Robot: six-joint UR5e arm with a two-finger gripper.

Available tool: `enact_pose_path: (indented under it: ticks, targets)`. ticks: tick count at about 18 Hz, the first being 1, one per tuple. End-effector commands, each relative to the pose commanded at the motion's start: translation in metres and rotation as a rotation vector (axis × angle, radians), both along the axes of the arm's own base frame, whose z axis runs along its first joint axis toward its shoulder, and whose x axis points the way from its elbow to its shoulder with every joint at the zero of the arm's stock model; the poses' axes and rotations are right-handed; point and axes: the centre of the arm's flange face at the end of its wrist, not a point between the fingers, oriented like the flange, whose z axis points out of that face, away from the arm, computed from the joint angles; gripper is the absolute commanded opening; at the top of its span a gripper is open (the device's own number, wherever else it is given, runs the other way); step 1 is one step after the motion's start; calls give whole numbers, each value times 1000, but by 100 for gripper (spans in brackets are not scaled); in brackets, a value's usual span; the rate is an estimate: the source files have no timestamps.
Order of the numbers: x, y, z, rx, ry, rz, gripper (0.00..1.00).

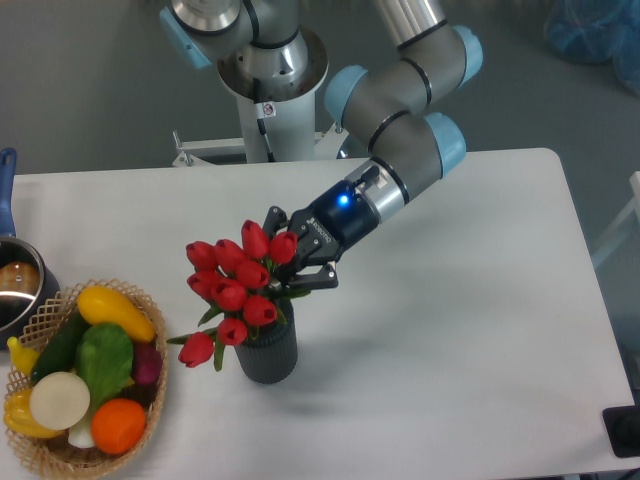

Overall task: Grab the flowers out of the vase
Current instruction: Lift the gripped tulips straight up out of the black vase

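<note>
White and wide, the counter (450, 330) fills most of the view, with grey floor behind it and the arm's base (268, 75) standing at its far edge. At the far left a metal pot (15, 285) pokes in from the frame edge, and just in front of it sits a wicker basket (45, 310) of vegetables and fruit. Right of the basket, near the counter's middle, the vase (266, 352) stands upright, dark and ribbed. The flowers (236, 285) rise out of its mouth, their stems running up and leaning toward the left, so the red buds fan up and to the left, one bud (198, 348) drooping low beside the vase. The arm (400, 110) reaches down from the upper right, its wrist slanted toward the lower left, a blue light glowing on it. The tool (290, 268) sits at the bunch's right side, just above the vase mouth, its fingers (305, 283) closed in among the green stems and leaves, gripping the bunch while the stem ends remain inside the vase.
</note>
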Motion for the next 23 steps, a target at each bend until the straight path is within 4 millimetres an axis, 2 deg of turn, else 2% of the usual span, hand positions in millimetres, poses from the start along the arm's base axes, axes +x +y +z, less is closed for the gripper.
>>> enact_pose_path:
  ticks: [6, 12, 18, 23]
  targets:
    - [4, -4, 19, -3, -27, 10, 20]
    - [7, -5, 38, 84, -79, 1, 20]
    - [10, -10, 74, 111, -96, 1, 20]
    - [10, -11, 96, 149, -104, -6, 20]
